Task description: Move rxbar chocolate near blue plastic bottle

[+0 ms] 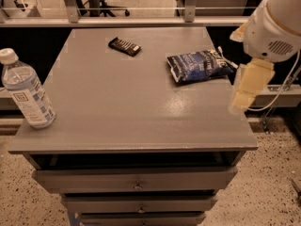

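The flat black-wrapped rxbar chocolate (124, 46) lay beyond-left of the crinkled blue snack bag (197, 65), so the pale hand (238, 102), right of it, open and empty, likely needed to reach over that bag.

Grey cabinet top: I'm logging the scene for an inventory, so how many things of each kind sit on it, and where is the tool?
Clear plastic water bottle with white cap: 1
Small flat bar in a black wrapper: 1
Crinkled blue snack bag: 1
Total: 3
The tool hangs beyond the edge of the grey cabinet top nearest the bag, holding nothing.
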Robot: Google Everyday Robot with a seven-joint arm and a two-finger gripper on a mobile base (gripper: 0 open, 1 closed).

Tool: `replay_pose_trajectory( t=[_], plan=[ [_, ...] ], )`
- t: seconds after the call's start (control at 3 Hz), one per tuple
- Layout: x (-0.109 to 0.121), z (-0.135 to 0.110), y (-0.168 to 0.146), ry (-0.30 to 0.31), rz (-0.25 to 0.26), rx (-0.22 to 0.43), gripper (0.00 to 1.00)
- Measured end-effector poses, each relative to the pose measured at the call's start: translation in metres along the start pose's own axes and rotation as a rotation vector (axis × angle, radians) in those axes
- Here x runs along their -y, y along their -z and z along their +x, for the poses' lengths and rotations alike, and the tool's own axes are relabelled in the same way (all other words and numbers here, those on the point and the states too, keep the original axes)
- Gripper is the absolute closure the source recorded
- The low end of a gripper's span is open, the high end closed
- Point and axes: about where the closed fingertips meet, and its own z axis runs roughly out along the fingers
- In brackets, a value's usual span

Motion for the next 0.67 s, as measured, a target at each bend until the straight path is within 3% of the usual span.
replay_pose_trajectory(
  t=[0.33, 0.67],
  plan=[
    [0.04, -0.038, -0.031, 0.015, 0.029, 0.058, 0.0],
    [0.087, -0.092, -0.066, 0.023, 0.059, 0.152, 0.0]
  ],
)
